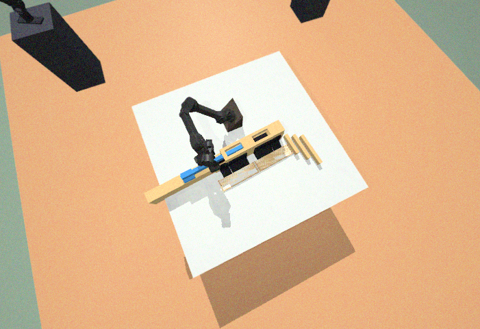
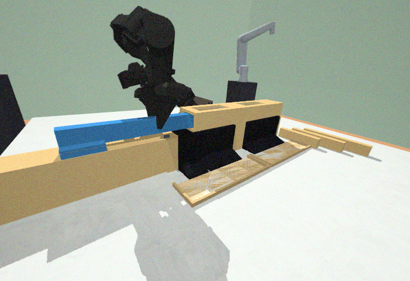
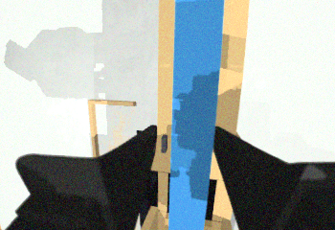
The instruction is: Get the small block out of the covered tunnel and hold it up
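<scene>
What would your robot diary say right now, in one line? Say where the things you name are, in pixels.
tool [image 1: 214, 168] [image 2: 159, 127] [image 3: 184, 130]: partly open, astride blue bar [image 1: 194, 171] [image 2: 112, 132] [image 3: 197, 48] | blue bar: one end in tunnel [image 1: 246, 142] [image 2: 240, 116] | small block: not visible
</scene>
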Motion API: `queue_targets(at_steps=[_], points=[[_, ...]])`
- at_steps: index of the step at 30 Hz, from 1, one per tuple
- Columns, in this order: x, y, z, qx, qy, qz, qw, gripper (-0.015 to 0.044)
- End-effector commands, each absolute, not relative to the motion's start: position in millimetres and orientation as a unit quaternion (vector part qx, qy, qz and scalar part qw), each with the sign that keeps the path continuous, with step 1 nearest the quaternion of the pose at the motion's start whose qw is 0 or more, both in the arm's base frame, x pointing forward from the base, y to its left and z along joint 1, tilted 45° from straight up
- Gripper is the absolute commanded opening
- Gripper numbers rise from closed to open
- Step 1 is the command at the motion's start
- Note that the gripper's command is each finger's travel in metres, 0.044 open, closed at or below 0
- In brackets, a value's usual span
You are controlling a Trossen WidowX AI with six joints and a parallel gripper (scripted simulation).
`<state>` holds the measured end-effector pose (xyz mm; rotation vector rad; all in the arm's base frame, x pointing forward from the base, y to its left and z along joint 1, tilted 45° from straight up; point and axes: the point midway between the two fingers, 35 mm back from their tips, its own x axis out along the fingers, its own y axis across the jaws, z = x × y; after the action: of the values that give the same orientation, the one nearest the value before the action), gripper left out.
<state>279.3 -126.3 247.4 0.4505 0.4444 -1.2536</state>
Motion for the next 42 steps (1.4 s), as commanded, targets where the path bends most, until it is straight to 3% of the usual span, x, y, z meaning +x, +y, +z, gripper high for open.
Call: queue_targets(at_steps=[1,6,9,42], points=[[279,-126,247,0.208,0.204,-0.577,0.763,0.0099],[279,-126,247,0.208,0.204,-0.577,0.763,0.0065],[279,-124,245,0.208,0.205,-0.577,0.763,0.0000],[272,-87,198,0.207,0.208,-0.577,0.762,0.0000]])
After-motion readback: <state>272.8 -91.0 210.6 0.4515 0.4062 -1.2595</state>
